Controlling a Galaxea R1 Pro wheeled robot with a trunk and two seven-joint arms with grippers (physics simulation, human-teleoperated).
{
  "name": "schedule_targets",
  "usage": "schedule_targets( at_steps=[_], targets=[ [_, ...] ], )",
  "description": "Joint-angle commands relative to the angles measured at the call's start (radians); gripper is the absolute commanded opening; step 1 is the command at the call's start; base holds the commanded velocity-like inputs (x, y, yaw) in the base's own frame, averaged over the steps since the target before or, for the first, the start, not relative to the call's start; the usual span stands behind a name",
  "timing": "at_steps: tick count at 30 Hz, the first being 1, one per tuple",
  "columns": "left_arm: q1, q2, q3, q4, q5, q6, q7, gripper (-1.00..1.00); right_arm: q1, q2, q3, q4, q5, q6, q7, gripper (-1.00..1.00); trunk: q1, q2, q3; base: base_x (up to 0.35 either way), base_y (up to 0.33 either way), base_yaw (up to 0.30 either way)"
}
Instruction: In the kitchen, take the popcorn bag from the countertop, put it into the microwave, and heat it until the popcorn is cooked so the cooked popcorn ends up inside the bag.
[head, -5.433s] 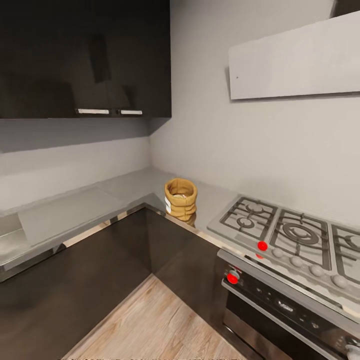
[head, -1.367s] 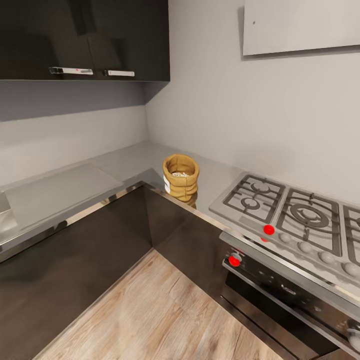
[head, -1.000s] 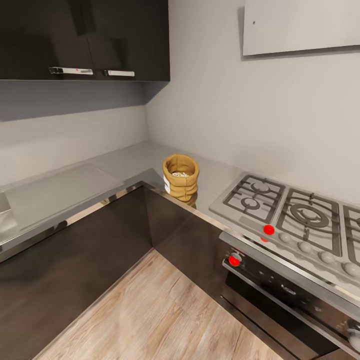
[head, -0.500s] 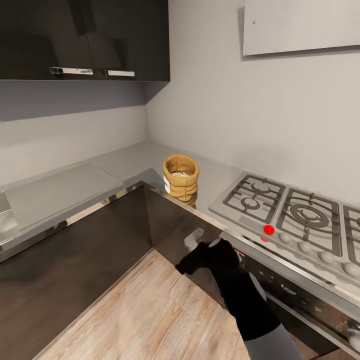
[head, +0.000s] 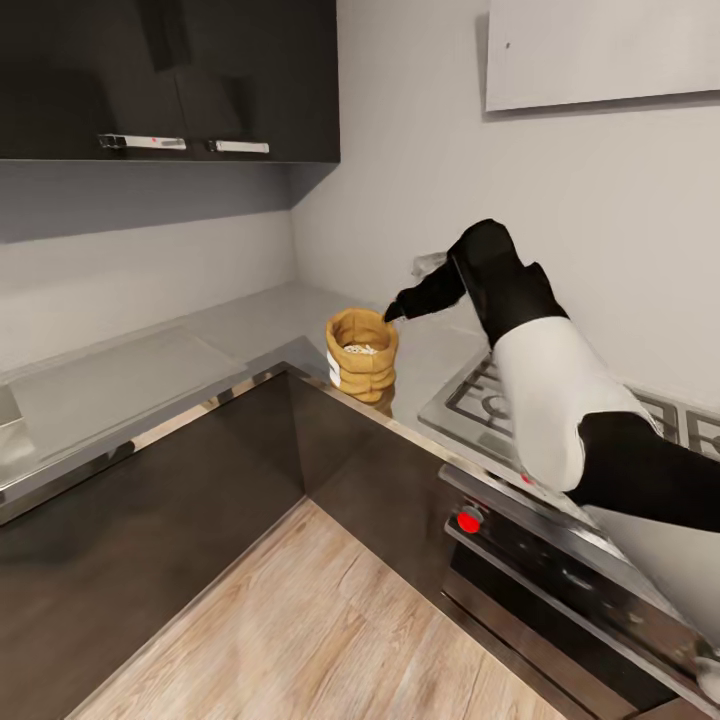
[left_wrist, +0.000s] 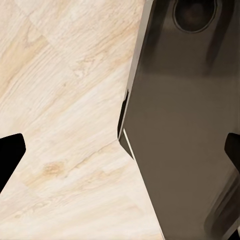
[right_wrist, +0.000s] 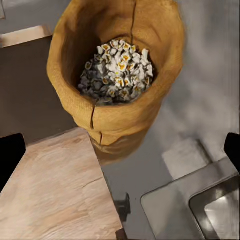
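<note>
The right hand (head: 392, 312), fingers spread, has risen to the popcorn bag (head: 361, 366).

A: How is the light?
B: Even and soft, with a dim band of shadow under the wall cabinets (head: 170, 80).
A: Any glare?
B: Faint sheen on the countertop (head: 130, 385) beside the popcorn bag (head: 361, 355). Renders look slightly soft; straight lines tilt toward the edges.

Grey L-shaped counter (head: 250, 330) over dark cabinet fronts. Popcorn bag (head: 361, 355) stands upright at inner corner edge; gas hob (head: 480, 405) set in just beside it.
</note>
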Motion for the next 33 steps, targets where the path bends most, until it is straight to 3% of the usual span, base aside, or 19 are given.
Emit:
schedule_targets(
  at_steps=[1, 4, 10, 19, 33],
  targets=[
    [0.000, 0.000, 0.001, 0.000, 0.006, -0.004, 0.001, 1.00, -0.009, 0.001, -0.015, 0.006, 0.010, 0.003, -0.033, 1.00, 0.000, -0.001, -0.001, 0.000, 0.000, 0.000],
    [0.000, 0.000, 0.002, 0.000, 0.006, -0.004, 0.001, 1.00, -0.017, 0.001, -0.053, 0.014, 0.011, 0.003, -0.123, 1.00, 0.000, -0.001, -0.001, 0.000, 0.000, 0.000],
    [0.000, -0.001, 0.002, 0.000, 0.007, -0.004, 0.001, 1.00, -0.021, 0.001, -0.066, 0.016, 0.010, 0.003, -0.254, 1.00, 0.000, -0.001, -0.001, 0.000, 0.000, 0.000],
    [0.000, -0.001, 0.002, 0.000, 0.007, -0.002, 0.003, 1.00, -0.019, 0.001, -0.071, 0.022, 0.006, 0.003, -0.263, 1.00, 0.000, -0.001, -0.001, 0.020, 0.000, 0.000],
    [0.000, 0.000, 0.010, 0.000, 0.007, -0.001, 0.003, 1.00, -0.016, 0.001, -0.071, 0.028, 0.005, 0.003, -0.261, 1.00, 0.000, -0.001, -0.001, 0.300, 0.021, 0.000]
  ],
)
